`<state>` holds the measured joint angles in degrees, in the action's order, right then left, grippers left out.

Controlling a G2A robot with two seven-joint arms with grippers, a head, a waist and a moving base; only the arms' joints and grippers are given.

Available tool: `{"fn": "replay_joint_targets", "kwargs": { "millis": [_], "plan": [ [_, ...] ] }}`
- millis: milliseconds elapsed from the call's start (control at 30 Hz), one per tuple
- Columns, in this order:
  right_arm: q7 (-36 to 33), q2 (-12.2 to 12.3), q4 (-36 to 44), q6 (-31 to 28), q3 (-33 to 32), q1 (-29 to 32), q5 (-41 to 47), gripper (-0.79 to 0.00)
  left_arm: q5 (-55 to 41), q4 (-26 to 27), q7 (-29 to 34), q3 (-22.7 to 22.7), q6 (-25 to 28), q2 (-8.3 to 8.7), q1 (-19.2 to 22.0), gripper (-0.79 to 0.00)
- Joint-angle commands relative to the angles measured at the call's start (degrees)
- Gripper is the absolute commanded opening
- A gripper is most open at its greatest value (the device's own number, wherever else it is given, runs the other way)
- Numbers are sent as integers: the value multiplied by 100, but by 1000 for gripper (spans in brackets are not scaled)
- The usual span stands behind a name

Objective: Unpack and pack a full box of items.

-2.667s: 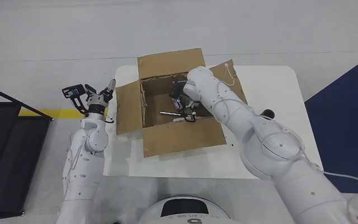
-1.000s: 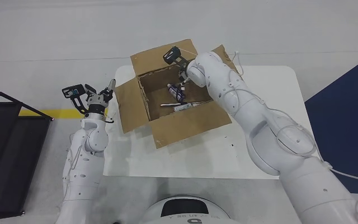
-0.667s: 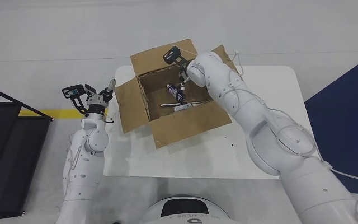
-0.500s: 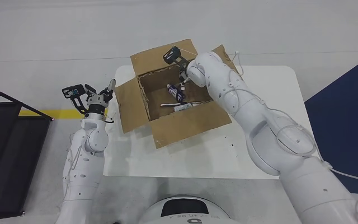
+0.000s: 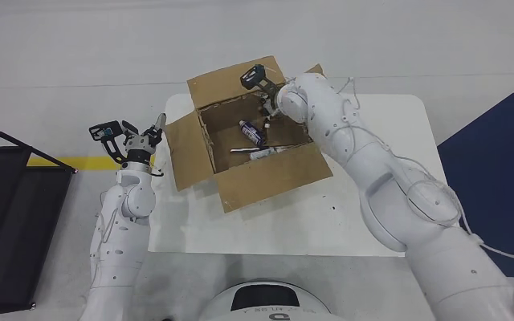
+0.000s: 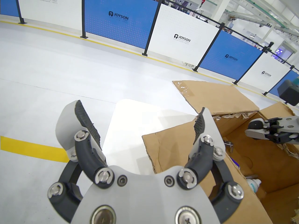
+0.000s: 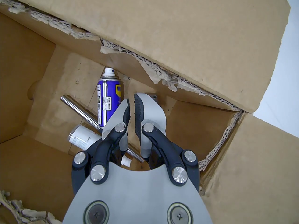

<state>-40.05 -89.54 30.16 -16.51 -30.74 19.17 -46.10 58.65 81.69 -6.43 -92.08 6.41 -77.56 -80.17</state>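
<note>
**Box [image 5: 269,183] open on the table [image 5: 377,168], three items on its floor**

Top view: the cardboard box sits on the white table with its flaps spread outward. On the box floor lie a blue spray can [image 5: 250,132], a metal rod [image 5: 245,150] and a white bottle [image 5: 269,152], close together. The right arm [image 5: 337,128] comes over the box's far right corner, with its wrist above the opening. The left gripper [image 5: 146,127] is outside the box, off its left flap.

Left wrist view: the left gripper's fingers stand wide apart with nothing between them, and the box's left flap lies just beyond them. Farther off, the right gripper [image 6: 251,130] hangs inside the box opening near the far wall.

Right wrist view: the right gripper's fingers are nearly shut with nothing between them, above the box floor. Under them, the rod lies slantwise between the can and the bottle. The box's upper edges are torn and ragged.
</note>
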Motion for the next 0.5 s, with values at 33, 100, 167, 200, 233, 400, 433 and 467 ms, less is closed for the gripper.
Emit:
{"fn": "replay_joint_targets", "kwargs": {
  "millis": [33,100,167,200,233,400,433,467],
  "plan": [
    [-137,117,13,44,-165,87,48,-585,1,0,0,0,1,0,0,0],
    [-300,156,82,169,-183,160,-40,-459,1,0,0,0,1,0,0,0],
    [-433,176,139,236,-177,247,-123,-409,1,0,0,0,1,0,0,0],
    [-496,177,174,262,-149,287,-201,-406,1,0,0,0,1,0,0,0],
    [-532,176,206,276,-127,331,-261,-400,1,0,0,0,1,0,0,0],
    [-676,143,324,241,-44,468,-451,-403,1,0,0,0,1,0,0,0],
    [-715,136,342,158,-46,485,-431,-406,1,0,0,0,1,0,0,0],
    [-761,131,352,20,-54,499,-388,-403,1,0,0,0,1,0,0,0]
  ]
}}
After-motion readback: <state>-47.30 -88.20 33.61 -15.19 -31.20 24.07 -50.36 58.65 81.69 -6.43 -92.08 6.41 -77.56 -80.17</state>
